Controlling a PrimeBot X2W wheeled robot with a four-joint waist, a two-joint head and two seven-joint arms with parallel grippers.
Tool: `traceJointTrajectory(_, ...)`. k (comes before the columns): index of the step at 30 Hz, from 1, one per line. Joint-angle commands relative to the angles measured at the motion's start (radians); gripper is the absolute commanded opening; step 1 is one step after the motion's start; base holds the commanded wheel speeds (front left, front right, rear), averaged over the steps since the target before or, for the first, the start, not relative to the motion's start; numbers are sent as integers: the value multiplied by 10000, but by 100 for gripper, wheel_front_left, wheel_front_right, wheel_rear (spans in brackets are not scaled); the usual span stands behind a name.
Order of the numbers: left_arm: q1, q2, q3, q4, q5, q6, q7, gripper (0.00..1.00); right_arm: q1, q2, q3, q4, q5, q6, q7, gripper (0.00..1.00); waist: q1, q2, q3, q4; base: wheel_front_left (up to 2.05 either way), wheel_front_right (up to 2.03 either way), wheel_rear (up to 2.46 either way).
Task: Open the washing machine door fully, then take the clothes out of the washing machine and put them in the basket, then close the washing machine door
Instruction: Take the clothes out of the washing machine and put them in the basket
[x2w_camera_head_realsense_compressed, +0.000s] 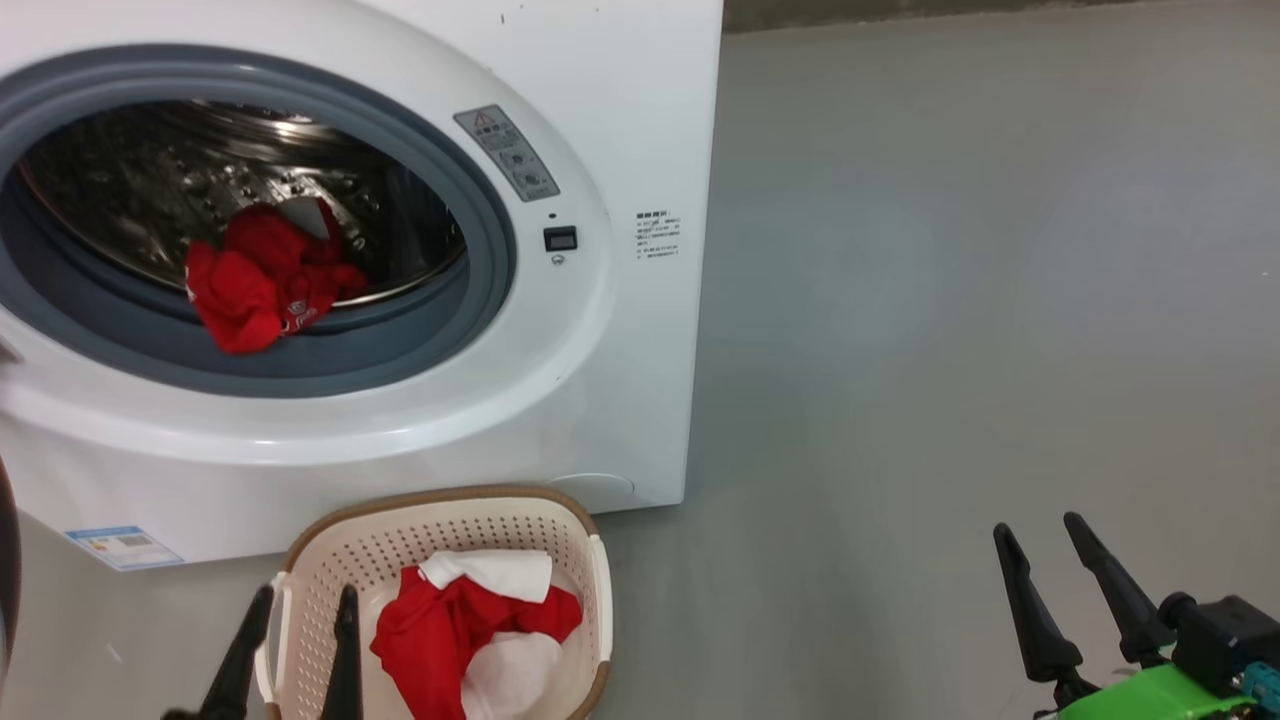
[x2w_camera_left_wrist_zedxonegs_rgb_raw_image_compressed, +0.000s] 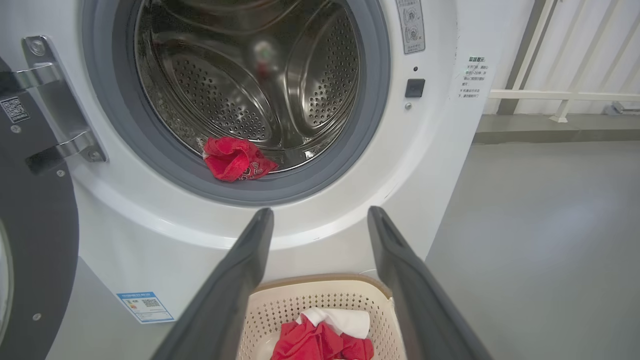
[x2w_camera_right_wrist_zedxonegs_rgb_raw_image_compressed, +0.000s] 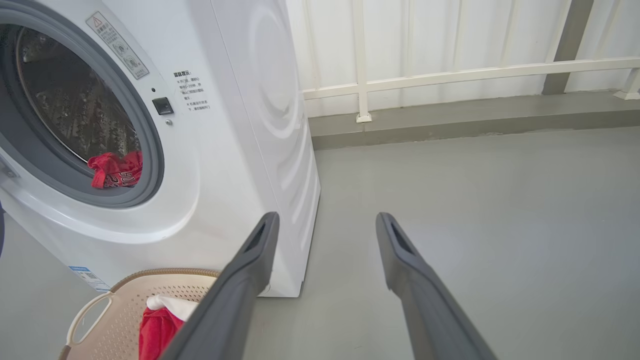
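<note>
One white washing machine (x2w_camera_head_realsense_compressed: 640, 120) is set on the grey floor (x2w_camera_head_realsense_compressed: 950, 250), its round mouth turned toward the robot and its drum axis running straight back. The washing machine door (x2w_camera_left_wrist_zedxonegs_rgb_raw_image_compressed: 35, 240) is swung out on its hinge (x2w_camera_left_wrist_zedxonegs_rgb_raw_image_compressed: 60, 115) at the mouth's left edge, standing wide. It is judged rigid and heavy, best pushed at the rim far from the hinge for closing.

The basket (x2w_camera_head_realsense_compressed: 340, 560) is placed on the floor just before the machine's lower front edge, mouth upward. It is judged light and stiff, and its long axis cannot be told, its near end being cut off. Part of the clothes (x2w_camera_head_realsense_compressed: 440, 630) is already laid in the basket, red over white.

The remaining red bundle (x2w_camera_head_realsense_compressed: 260, 285) is lodged at the drum's front lip, at the bottom of the mouth, with a fold drooping onto the grey seal (x2w_camera_head_realsense_compressed: 300, 365). It is judged soft, light and limp. No long axis is shown by the crumpled lump, so hold is best taken on the raised top folds, pinched deep enough that nothing is trailed.

The left gripper (x2w_camera_left_wrist_zedxonegs_rgb_raw_image_compressed: 321, 212) is held above the basket's left rim, fingers spread wide and empty, pointed at the mouth. The right gripper (x2w_camera_head_realsense_compressed: 1036, 525) is held over the floor well to the basket's right, likewise spread wide with nothing between the fingers.
</note>
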Motion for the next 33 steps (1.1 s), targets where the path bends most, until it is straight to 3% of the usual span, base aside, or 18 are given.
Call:
traceJointTrajectory(1,-707,76,314,16,132,73,-80,100,-458,-132,167,-280,-1,62,-65,100,0,-1,210,35,0,0,0)
traceJointTrajectory(11,-4000,571,468,2650,404,324,-80,100,-1210,137,234,-434,18,62,-65,100,0,-1,1510,-63,0,0,0)
traceJointTrajectory(21,-7583,1488,581,5443,534,570,-80,100,-2113,430,374,-547,71,62,-65,100,0,-1,3016,-420,0,0,0)
traceJointTrajectory(33,-10396,2530,474,8001,819,948,-80,100,-2837,660,613,-560,152,62,-65,100,0,-1,4158,-976,0,0,0)
